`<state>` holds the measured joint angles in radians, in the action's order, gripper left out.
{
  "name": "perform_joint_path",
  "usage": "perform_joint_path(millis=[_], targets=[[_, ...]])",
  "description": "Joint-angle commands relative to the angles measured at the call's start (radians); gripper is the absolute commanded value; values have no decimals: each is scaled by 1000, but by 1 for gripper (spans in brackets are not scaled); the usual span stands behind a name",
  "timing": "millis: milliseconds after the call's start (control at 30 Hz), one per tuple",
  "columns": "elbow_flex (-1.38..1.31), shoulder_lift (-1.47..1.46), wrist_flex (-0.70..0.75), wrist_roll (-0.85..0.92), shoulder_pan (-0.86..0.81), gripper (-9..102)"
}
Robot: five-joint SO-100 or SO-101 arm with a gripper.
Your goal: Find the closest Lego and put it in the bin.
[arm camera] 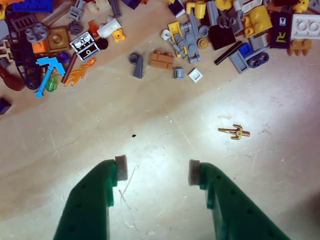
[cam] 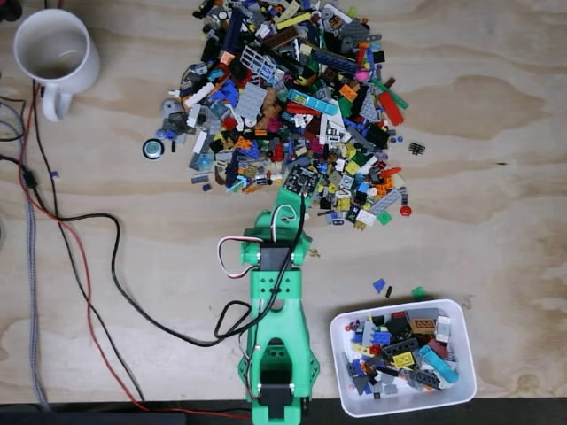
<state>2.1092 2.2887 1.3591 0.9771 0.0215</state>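
The heap of mixed bricks (cam: 292, 97) fills the upper middle of the plywood table (cam: 496, 133) in the fixed view, and everything else is best placed from it; the green arm (cam: 279, 301) reaches up from the picture's bottom edge to the heap's lower edge, its front end just at the first loose pieces; the Lego (cam: 301, 181), a dark square plate with pale studs, lies at that lower edge right by the arm's front end, and I cannot tell whether anything touches it; the bin (cam: 337, 354) stands well below the heap and to its right, beside the arm's base, already holding a jumble of coloured pieces; a white mug (cam: 53, 102) sits well to the heap's left, near the top corner, with red and black cables (cam: 89, 266) trailing below it; in the wrist view the gripper (arm camera: 156, 170) hangs over bare wood just short of the heap's fringe, its jaws part open with nothing between the padded fingertips (arm camera: 121, 167); a small gold piece (arm camera: 234, 132) lies alone on the wood, apart from the fringe and just ahead of the right-hand finger; a brown brick (arm camera: 161, 59) marks the fringe straight ahead.
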Motion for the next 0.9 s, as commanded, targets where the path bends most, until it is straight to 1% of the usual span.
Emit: perform_joint_path(millis=[0, 300, 433, 500, 600, 700, 767, 867], targets=[[23, 23, -77, -103, -18, 17], [31, 18, -75, -107, -11, 17], [32, 12, -86, -141, -6, 17], [37, 5, -106, -202, 2, 17], [34, -61, -166, -408, 17, 17], [34, -178, -256, -606, 21, 21], [18, -250, -302, -689, 9, 21], [-26, -345, -334, -785, -3, 19]])
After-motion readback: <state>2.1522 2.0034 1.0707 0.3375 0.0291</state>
